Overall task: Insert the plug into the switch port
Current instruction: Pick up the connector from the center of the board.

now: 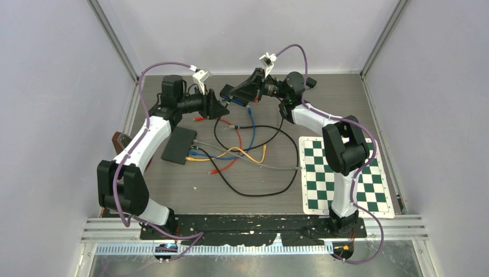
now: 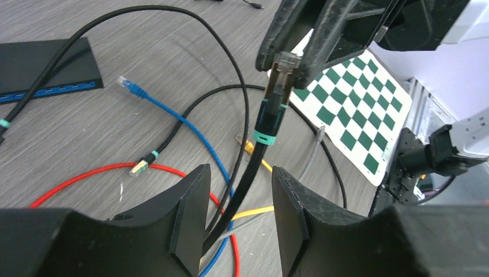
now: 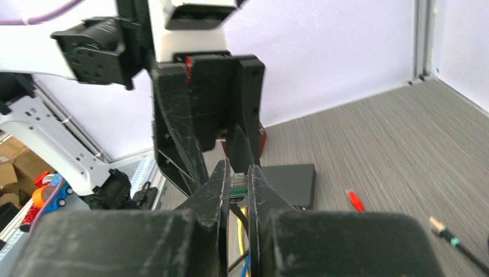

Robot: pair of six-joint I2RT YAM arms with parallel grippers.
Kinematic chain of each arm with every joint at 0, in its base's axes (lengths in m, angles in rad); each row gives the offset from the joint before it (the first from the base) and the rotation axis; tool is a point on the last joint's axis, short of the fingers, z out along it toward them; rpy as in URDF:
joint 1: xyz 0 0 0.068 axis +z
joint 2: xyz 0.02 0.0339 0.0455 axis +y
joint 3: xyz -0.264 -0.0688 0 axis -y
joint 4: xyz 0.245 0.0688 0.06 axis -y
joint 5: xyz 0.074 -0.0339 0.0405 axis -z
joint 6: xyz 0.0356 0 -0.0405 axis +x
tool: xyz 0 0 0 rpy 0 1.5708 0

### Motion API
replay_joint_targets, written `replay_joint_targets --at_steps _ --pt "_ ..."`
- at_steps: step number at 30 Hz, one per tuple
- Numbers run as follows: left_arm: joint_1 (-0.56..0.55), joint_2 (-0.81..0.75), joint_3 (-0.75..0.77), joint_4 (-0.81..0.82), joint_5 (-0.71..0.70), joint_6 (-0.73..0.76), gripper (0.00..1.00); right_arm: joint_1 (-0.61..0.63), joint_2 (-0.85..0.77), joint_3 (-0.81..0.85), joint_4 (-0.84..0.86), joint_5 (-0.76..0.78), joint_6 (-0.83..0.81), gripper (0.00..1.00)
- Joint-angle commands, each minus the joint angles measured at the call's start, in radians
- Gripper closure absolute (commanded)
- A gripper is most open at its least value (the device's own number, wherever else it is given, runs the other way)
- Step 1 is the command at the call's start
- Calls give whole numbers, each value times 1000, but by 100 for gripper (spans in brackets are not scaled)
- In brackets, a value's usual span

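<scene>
Plug point(image 2: 282, 72) clamped in right hand point(image 2: 290, 57), up off bench point(image 2: 69, 133). Left hand point(image 2: 239, 173) released, black cable point(image 2: 256, 156) running down between its fingers.

Clear plug point(image 2: 282, 72) on a black cable point(image 2: 256, 167), teal-banded. Blue cable point(image 2: 184, 124), red cable point(image 2: 86, 176) and yellow cable point(image 2: 254, 212) cross the grey wood-grain surface point(image 1: 271, 173). At four o'clock, the green-and-white checkered mat point(image 1: 311, 179). Black switch point(image 2: 40, 63), blue strip along its edge.

Clear RJ45 plug point(image 2: 282, 72) on a black cable point(image 2: 254, 164) with teal bands, held up in the air and pinched in the right gripper point(image 2: 286, 60) tips (cable hanging below). Black switch point(image 2: 49, 64) with a blue port strip lies flat, well apart.
</scene>
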Motion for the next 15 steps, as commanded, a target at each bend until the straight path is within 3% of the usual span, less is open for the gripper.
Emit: replay_joint_targets --at_steps 1,12,15 --pt "0 -7 9 75 88 -41 55 3 -29 8 276 -54 142 95" --pt "1 24 -57 463 213 -350 63 3 -5 18 391 -115 230 95" --pt "3 28 -36 411 214 -324 63 3 -2 25 391 -114 231 95"
